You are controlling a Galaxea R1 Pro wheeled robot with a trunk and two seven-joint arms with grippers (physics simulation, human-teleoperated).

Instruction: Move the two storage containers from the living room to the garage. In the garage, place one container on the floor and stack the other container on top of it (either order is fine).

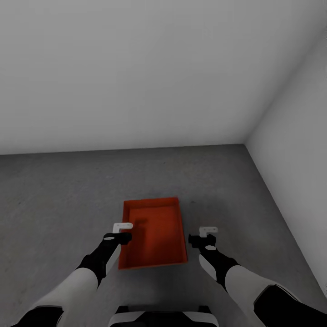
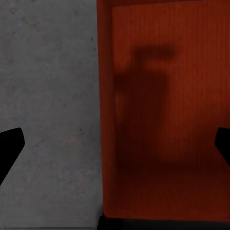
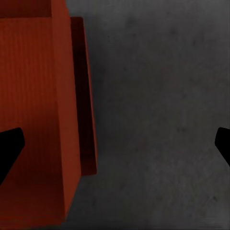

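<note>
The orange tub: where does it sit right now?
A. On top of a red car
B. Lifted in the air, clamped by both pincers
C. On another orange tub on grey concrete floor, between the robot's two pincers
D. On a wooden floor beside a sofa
C. The views show the tub resting on another orange tub on the grey floor near a white-walled corner, with the left pincer and right pincer open at its two sides, gripping nothing.

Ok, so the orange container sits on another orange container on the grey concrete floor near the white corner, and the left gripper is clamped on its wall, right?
Not quite. The container does sit on another orange container on the floor, but the left gripper is open: the left wrist view shows its fingers spread wide, straddling the wall without touching it.
</note>
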